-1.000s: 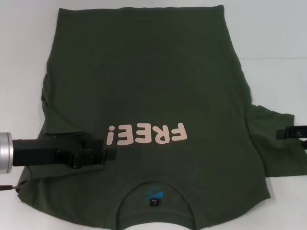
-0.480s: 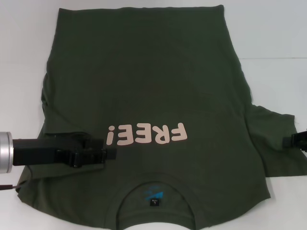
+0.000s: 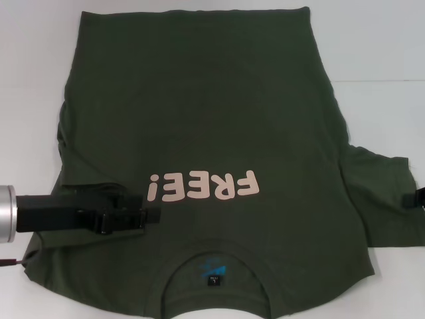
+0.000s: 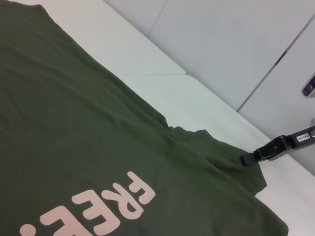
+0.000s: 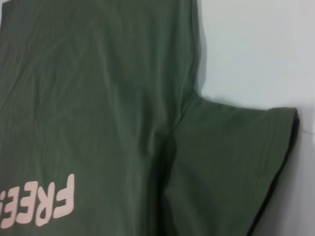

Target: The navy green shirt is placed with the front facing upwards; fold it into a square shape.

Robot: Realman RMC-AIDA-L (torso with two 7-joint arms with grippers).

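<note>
The navy green shirt (image 3: 212,119) lies flat on the white table (image 3: 378,53), front up, with the collar and its blue-printed label (image 3: 213,274) nearest me. The pink "FREE!" lettering (image 3: 202,187) reads upside down. The sleeve on my left is folded in over the body. My left gripper (image 3: 154,213) hovers over that fold, pointing toward the lettering. The right sleeve (image 3: 378,193) lies spread out flat. My right gripper (image 3: 415,198) shows only its tip at that sleeve's outer edge. From the left wrist the right gripper (image 4: 251,144) appears right at the sleeve hem.
White table surface surrounds the shirt on the far side and to the right (image 5: 256,49). A pale wall with panel seams (image 4: 236,44) stands beyond the table's right edge. The shirt's hem (image 3: 192,12) reaches almost to the far edge of the head view.
My right gripper has moved slightly to the right and closed at the spread sleeve's outer edge; only its tip shows. The left gripper has barely shifted. The shirt has not moved.
</note>
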